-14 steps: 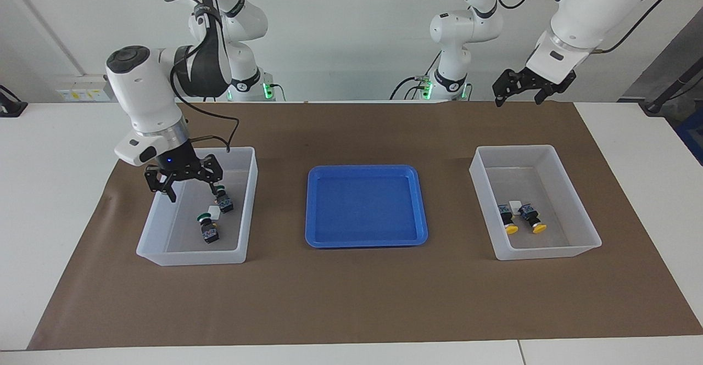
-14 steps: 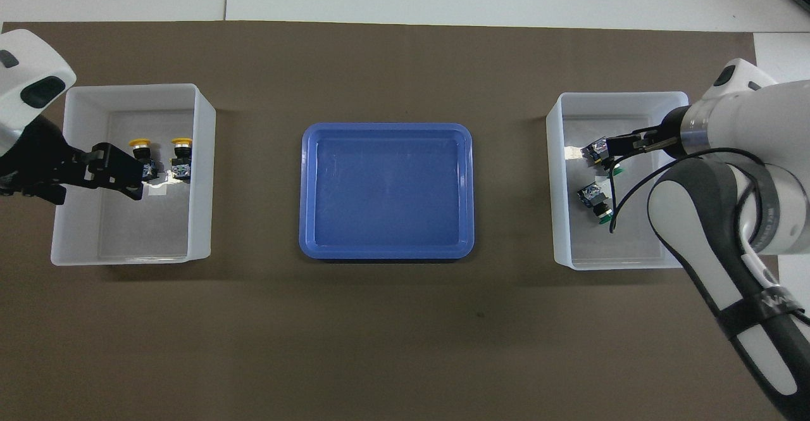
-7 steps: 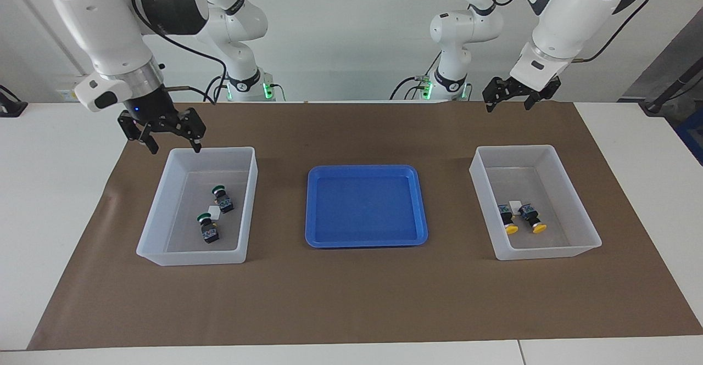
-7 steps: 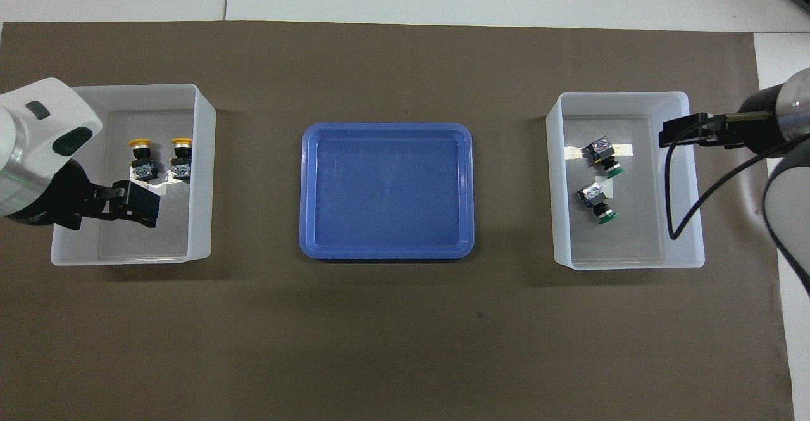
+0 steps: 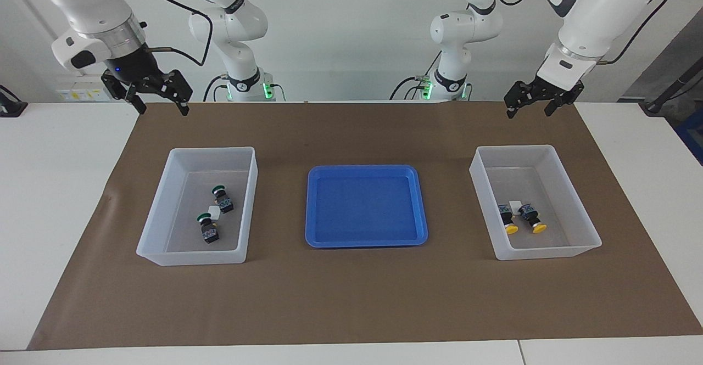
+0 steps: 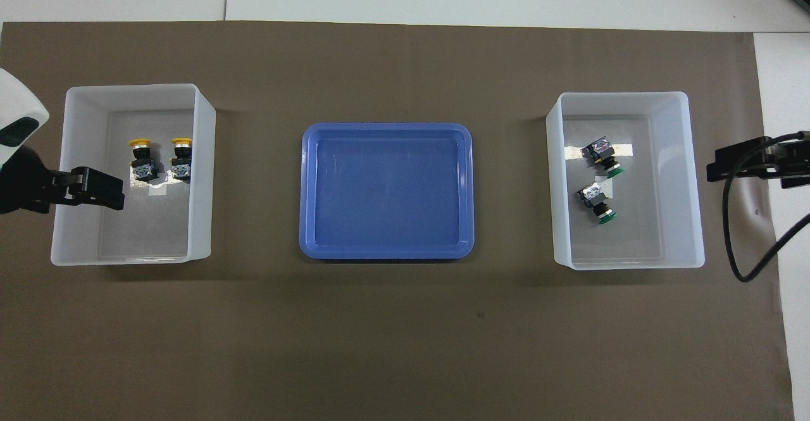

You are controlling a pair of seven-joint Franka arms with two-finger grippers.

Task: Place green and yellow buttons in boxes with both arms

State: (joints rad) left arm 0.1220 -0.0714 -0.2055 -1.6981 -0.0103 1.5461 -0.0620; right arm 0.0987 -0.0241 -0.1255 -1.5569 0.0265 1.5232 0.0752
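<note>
Sorted by colour: green buttons (image 5: pixel 214 214) lie in the box (image 5: pixel 165 203) at the right arm's end, yellow buttons (image 5: pixel 520 218) in the other box (image 5: pixel 576 200). Left gripper (image 5: pixel 531 103) and right gripper (image 5: pixel 159 101) hang spread, empty, over the mat's near edge.

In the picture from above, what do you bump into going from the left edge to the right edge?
Left gripper → box with yellow buttons → blue tray → box with green buttons → right gripper.

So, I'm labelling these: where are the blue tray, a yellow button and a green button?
blue tray (image 5: pixel 421 200): facing view, on its rim.
yellow button (image 5: pixel 511 229): facing view, on its cap.
green button (image 6: pixel 607 218): overhead view, on its cap.
</note>
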